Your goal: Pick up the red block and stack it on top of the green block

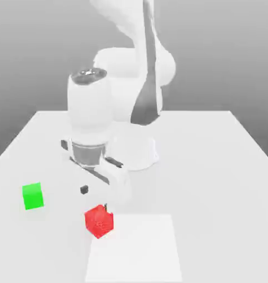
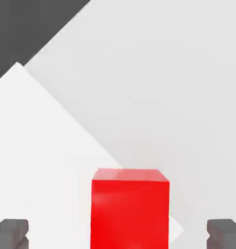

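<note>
Red block (image 1: pixel 98 221) on white table (image 1: pixel 213 166)

A white Panda arm (image 1: pixel 125 94) stood at the middle of the far part of a pale grey table (image 1: pixel 213 166), bent forward so that its two-finger gripper (image 1: pixel 95 198) hung with jaws spread wide, just above a small bright red matte cube (image 1: pixel 98 221). That red cube sat turned corner-on near the table's front edge, at the far corner of a lighter square patch (image 1: pixel 136 249) on the tabletop. A small bright green cube (image 1: pixel 32 196) with plain flat faces rested well apart from it, toward the exterior view's left, close to the table's edge there.
</note>
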Available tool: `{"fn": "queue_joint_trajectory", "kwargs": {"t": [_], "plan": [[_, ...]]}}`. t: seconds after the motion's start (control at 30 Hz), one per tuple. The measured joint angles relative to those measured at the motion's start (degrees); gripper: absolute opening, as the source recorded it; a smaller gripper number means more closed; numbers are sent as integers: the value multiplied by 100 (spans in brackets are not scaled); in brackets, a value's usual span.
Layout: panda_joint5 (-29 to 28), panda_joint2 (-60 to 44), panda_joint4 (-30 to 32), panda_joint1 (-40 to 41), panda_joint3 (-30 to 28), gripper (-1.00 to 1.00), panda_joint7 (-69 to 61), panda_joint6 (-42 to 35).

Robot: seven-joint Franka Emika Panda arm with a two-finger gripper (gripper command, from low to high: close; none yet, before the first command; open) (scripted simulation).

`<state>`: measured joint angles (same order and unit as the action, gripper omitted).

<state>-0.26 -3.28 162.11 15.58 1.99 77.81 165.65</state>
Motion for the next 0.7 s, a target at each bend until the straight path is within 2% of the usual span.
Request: {"fn": "queue_joint_trajectory", "kwargs": {"t": [0.1, 0.13, 0.37, 0.6, 0.7], "plan": [[-74, -621, -74, -49, -71, 0, 63, 529], [-94, -821, -99, -63, -92, -100, 73, 698], [-117, -867, -105, -71, -102, -100, 95, 746], [31, 406, 76, -62, -57, -100, -28, -347], [-28, 640, 73, 355, -334, -100, -541, -588]]}}
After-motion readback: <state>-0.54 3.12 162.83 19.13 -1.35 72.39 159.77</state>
